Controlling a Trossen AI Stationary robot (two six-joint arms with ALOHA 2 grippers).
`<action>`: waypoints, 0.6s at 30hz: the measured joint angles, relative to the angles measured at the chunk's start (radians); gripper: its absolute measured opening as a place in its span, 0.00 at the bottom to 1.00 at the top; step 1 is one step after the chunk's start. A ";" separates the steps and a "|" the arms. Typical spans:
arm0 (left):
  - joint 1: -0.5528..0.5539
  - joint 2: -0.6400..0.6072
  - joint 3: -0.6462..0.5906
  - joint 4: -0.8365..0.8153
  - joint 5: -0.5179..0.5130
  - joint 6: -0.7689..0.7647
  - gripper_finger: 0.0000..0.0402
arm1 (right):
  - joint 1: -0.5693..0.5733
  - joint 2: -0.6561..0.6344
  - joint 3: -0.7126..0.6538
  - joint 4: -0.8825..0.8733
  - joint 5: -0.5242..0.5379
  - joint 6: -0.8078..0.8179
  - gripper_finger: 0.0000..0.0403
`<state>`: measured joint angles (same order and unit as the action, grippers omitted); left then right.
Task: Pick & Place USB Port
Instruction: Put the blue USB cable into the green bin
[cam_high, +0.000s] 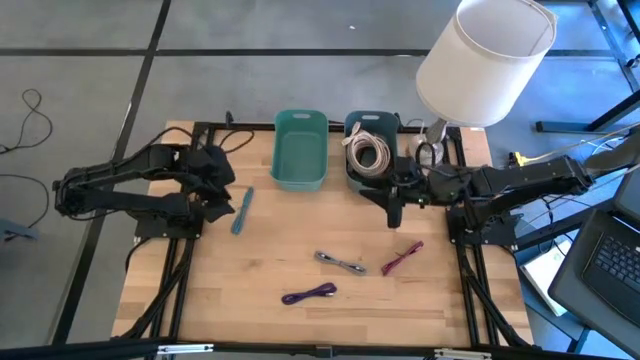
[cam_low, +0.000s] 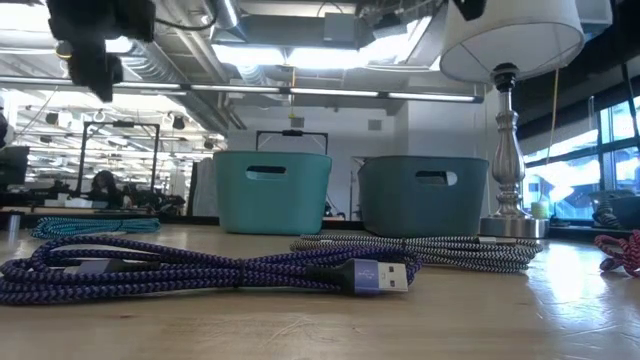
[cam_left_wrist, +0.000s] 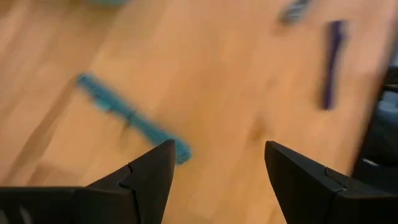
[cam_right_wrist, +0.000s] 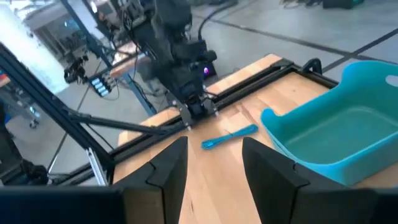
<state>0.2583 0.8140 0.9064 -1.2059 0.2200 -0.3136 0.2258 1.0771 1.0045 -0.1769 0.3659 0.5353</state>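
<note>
Several USB cables lie flat on the wooden table: a teal one (cam_high: 242, 210) at the left, a grey-black one (cam_high: 340, 262), a dark red one (cam_high: 402, 258) and a purple one (cam_high: 308, 293) with its plug (cam_low: 381, 277) toward the near edge. My left gripper (cam_left_wrist: 217, 174) hangs open above the table beside the teal cable (cam_left_wrist: 130, 118), fingers slanting down, nothing between them. My right gripper (cam_right_wrist: 214, 165) is open and empty, held up in front of the dark bin (cam_high: 372, 150), which holds a coiled pale cable (cam_high: 367, 152).
A teal bin (cam_high: 300, 150) stands at the far edge left of the dark bin. A table lamp with a white shade (cam_high: 485, 55) rises at the far right corner. Black frame rails (cam_high: 180, 270) run along both table sides.
</note>
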 joint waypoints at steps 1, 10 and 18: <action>-0.009 0.000 -0.006 -0.007 -0.037 -0.033 0.60 | 0.012 0.000 0.000 0.008 0.019 0.005 0.39; -0.070 0.016 -0.287 0.112 -0.150 -0.378 0.60 | 0.089 0.000 0.000 0.095 0.116 -0.025 0.39; -0.069 0.048 -0.489 0.370 -0.152 -0.534 0.60 | 0.096 0.000 0.000 0.115 0.140 -0.046 0.39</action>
<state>0.1894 0.8620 0.4176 -0.8361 0.0679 -0.8480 0.3214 1.0771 1.0046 -0.0620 0.5056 0.4892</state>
